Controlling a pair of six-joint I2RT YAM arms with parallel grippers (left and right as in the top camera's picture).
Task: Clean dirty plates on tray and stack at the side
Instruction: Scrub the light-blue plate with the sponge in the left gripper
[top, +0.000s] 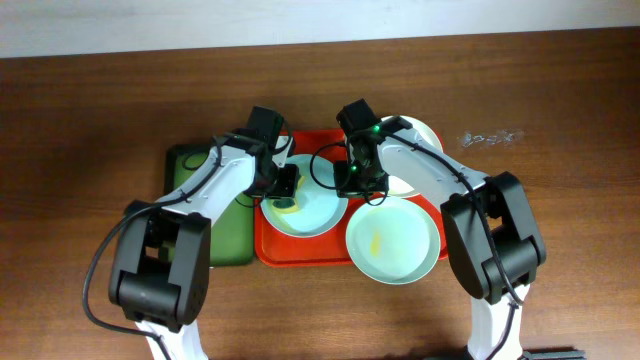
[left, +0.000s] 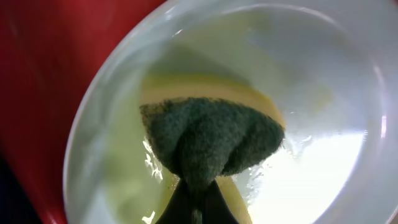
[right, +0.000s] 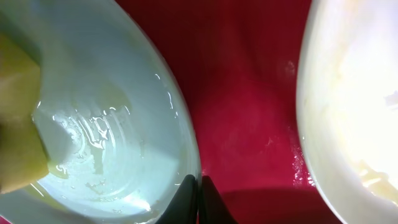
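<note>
With left gripper (left: 196, 202) clamped on the sponge (left: 211, 137), press flat and sweep around the wet basin of the pale plate (left: 323, 81). With right gripper (right: 198, 202) pinching that plate's rim, brace it against the red tray (right: 249, 93). Beyond: cream plate (right: 348, 112), also on tray.

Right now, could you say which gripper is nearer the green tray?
Left gripper: holding a sponge on the plate beside the green tray; right gripper grips that plate's far rim.

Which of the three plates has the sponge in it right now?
The pale blue plate at the tray's left, where the left end effector presses the sponge; the other two hold none.
</note>
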